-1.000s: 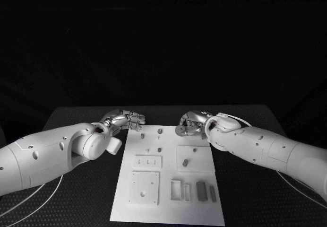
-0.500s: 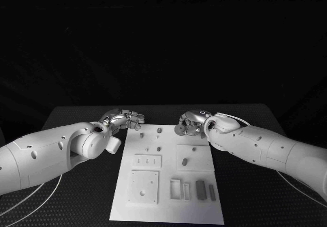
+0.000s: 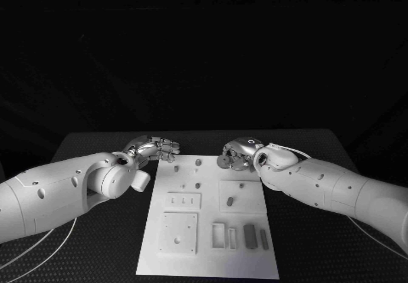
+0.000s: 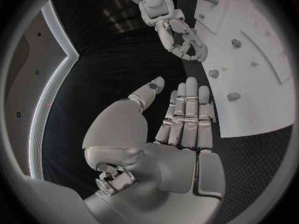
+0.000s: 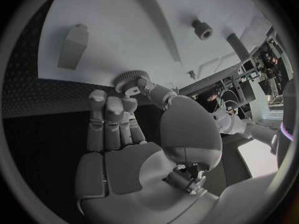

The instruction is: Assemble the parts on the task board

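The white task board [image 3: 213, 259] lies lengthwise in the middle of the table, with small grey parts [image 3: 229, 201] lying and standing on it. My right hand [image 3: 236, 152] is down low at the board's far right corner. It pinches a small toothed disc [image 5: 131, 79] between thumb and fingertip, just off the board's edge [image 5: 124, 30]. That disc [image 3: 223, 159] looks dark in the head view. My left hand [image 3: 157, 147] is at the board's far left corner, with fingers [image 4: 187, 109] straight, thumb apart and nothing in it. It hovers beside the board [image 4: 261, 84], not touching any part.
Pegs [image 3: 198, 161] stand near the board's far end, and an upright grey block [image 5: 74, 46] stands close to the right hand. Slotted blocks and long grey bars [image 3: 250, 234] occupy the near end. Black table [image 3: 102, 236] flanks the board under both white forearms.
The right forearm has edged slightly inward; its hand keeps the disc at the same corner. The left hand has not visibly moved.
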